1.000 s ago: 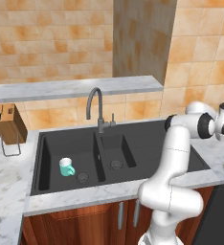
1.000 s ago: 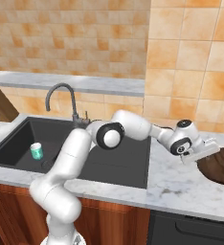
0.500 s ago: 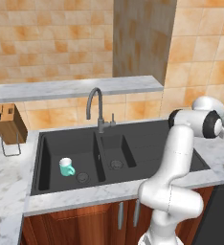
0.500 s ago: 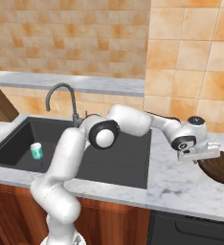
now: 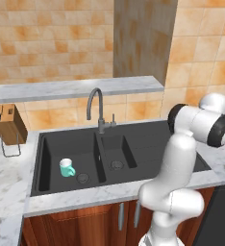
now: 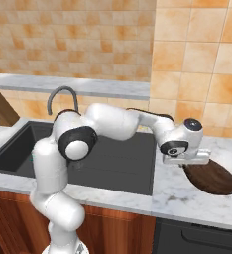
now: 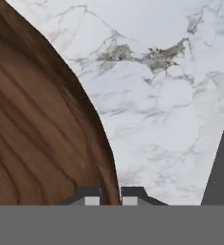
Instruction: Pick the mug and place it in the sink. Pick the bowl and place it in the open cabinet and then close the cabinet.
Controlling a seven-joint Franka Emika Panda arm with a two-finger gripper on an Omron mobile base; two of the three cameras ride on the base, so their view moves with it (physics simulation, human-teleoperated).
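The dark brown wood-grain bowl (image 6: 213, 177) hangs tilted from my gripper above the marble counter right of the sink (image 6: 123, 166). My gripper (image 6: 203, 159) reaches its left rim from above. In the hand view the bowl (image 7: 37, 124) covers the left side, its rim stands between the two fingertips (image 7: 87, 195), and my gripper (image 7: 110, 196) is shut on it. The teal mug (image 5: 66, 167) stands upright in the left basin of the dark sink (image 5: 148, 144). I cannot tell whether the brown panel (image 5: 141, 38) above the ledge belongs to the cabinet.
A grey gooseneck tap (image 5: 96, 103) rises behind the basins. A wooden knife block (image 5: 8, 126) sits on the left counter. A marble ledge (image 5: 76, 88) runs along the tiled wall. A dark appliance front (image 6: 197, 238) lies below the counter, under the bowl.
The jaws have closed onto the bowl's rim. The hand has lifted the bowl's left edge. The mug stays where it was, and the bowl has shifted left and tipped.
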